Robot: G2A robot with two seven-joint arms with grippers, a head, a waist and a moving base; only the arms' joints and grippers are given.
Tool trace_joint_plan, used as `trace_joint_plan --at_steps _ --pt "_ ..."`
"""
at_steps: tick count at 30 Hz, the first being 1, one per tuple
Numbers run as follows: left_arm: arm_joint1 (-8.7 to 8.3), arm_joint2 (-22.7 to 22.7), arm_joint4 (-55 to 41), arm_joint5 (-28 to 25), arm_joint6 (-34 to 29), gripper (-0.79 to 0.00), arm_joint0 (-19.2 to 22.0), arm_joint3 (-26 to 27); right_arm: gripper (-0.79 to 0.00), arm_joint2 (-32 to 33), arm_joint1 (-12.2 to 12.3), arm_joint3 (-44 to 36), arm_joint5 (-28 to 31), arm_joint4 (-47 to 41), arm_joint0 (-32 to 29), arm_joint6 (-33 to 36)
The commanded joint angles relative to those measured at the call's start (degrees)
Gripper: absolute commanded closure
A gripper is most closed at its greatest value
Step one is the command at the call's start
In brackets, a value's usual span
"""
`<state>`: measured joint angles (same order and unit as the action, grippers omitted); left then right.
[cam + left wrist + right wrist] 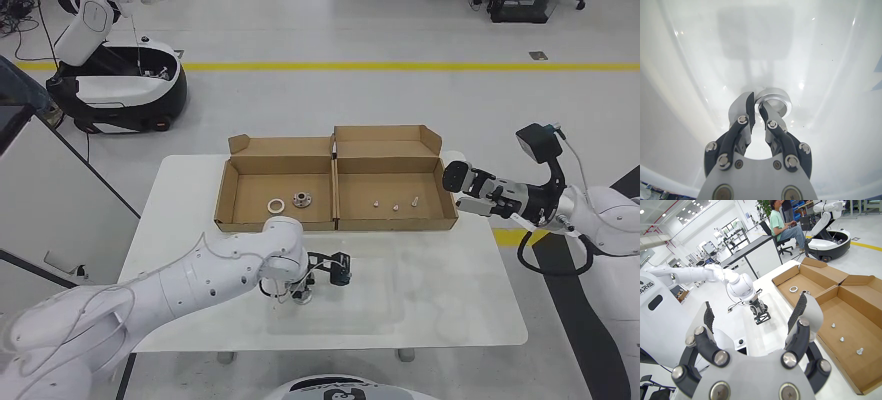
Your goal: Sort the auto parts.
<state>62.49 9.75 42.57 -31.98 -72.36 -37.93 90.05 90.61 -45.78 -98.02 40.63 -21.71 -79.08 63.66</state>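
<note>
My left gripper (pixel 757 106) is down at the white table (pixel 430 290), closing on the wall of a silver metal ring (pixel 773 103), one finger inside it and one outside. From above, the left gripper (pixel 338 270) sits in front of the two cardboard boxes. The left box (pixel 228 190) holds a pale ring (pixel 273 204) and a flanged metal part (pixel 302 196). The right box (pixel 445 205) holds three small bolts (pixel 396 206). My right gripper (pixel 755 307) is open and holds nothing, hovering at the right box's outer edge (pixel 452 186).
Another robot's base (pixel 120 80) stands on the floor beyond the table's far left corner. A grey cabinet (pixel 50 190) flanks the table's left side. Bare tabletop stretches in front of the boxes to the right of my left gripper.
</note>
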Motion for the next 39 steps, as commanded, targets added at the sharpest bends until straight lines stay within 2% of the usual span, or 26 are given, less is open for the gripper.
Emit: trace_joint_plan --at_steps 1,6,10,15,19,25,29,33,35,39 --pt "0.24 -0.01 -0.04 0.15 -0.14 0.000 0.21 -0.39 -0.785 0.00 0.00 0.00 0.00 0.00 0.00 0.00" --pt "0.43 -0.01 0.15 1.12 -1.11 0.000 1.91 0.82 -0.785 0.00 0.00 0.00 0.00 0.00 0.00 0.00" --pt "-0.15 -0.01 -2.86 1.90 -1.86 0.000 6.03 4.09 -0.785 0.00 0.00 0.00 0.00 0.00 0.00 0.00" --pt "-1.91 0.51 -7.69 1.44 -1.38 0.000 12.12 9.41 -0.785 0.00 0.00 0.00 0.00 0.00 0.00 0.00" --pt "-3.98 4.45 -10.63 0.14 0.44 0.000 13.79 13.53 -0.785 0.00 0.00 0.00 0.00 0.00 0.00 0.00" --pt "-7.57 12.56 -12.31 -2.86 9.35 0.000 11.39 18.21 -0.785 0.00 0.00 0.00 0.00 0.00 0.00 0.00" --pt "-9.96 18.69 -14.49 -8.23 19.49 0.000 7.59 17.44 -0.785 0.00 0.00 0.00 0.00 0.00 0.00 0.00" --pt "-12.01 23.57 -14.11 -12.85 25.92 0.000 3.53 17.04 -0.785 0.00 0.00 0.00 0.00 0.00 0.00 0.00" --pt "-12.54 25.08 -14.01 -14.73 28.17 0.000 2.37 17.79 -0.785 0.00 0.00 0.00 0.00 0.00 0.00 0.00" --pt "-12.54 25.08 -14.01 -14.73 28.17 0.000 2.37 17.79 -0.785 0.00 0.00 0.00 0.00 0.00 0.00 0.00"
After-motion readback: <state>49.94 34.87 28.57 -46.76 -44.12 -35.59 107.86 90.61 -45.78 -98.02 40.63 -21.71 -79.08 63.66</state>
